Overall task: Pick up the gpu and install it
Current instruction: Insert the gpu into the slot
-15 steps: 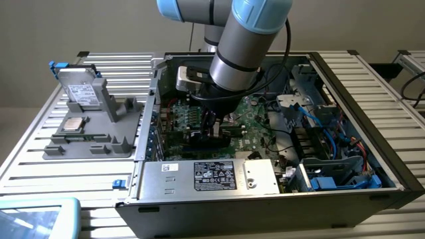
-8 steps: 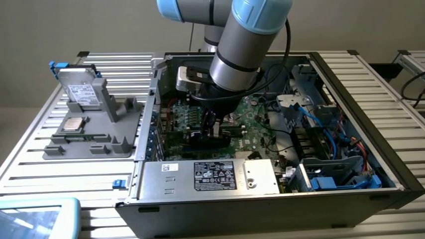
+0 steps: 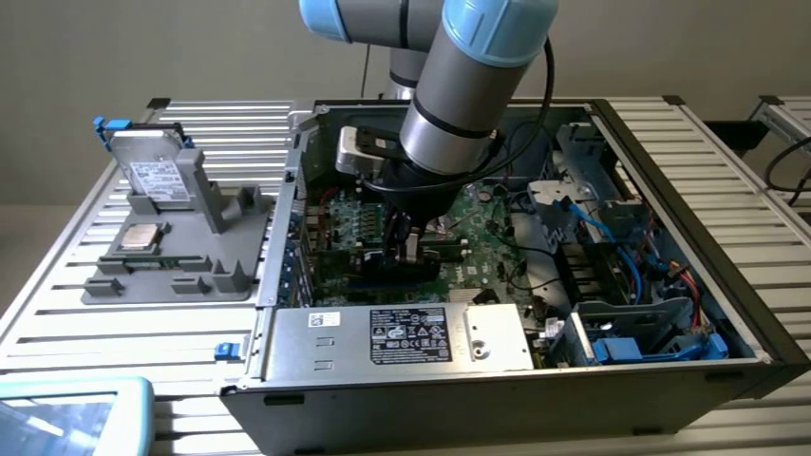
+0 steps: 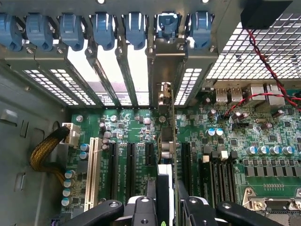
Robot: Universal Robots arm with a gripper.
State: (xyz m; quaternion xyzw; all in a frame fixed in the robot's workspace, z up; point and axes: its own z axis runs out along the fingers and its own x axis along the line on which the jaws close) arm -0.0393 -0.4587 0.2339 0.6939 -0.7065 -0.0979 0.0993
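The gpu [image 4: 165, 141] shows edge-on in the wrist view, a thin card standing upright over the green motherboard [image 4: 235, 136]. Its silver end bracket [image 4: 164, 70] lies against the case's rear slot openings, between the black expansion slots [image 4: 130, 165]. My gripper [image 4: 165, 190] is shut on the card, one black finger [image 4: 150, 188] on each side. In the exterior view my gripper [image 3: 403, 242] reaches down inside the open computer case [image 3: 709, 237], and the gpu [image 3: 395, 271] shows as a dark block under it, low over the board.
A grey fixture tray [image 3: 165, 280] on the exterior view's left holds a silver hard drive [image 3: 159, 180] and a processor [image 3: 140, 237]. The power supply [image 3: 405, 337] lines the case's near side. Blue cables [image 3: 633, 285] and a yellow braided cable [image 4: 42, 150] lie nearby.
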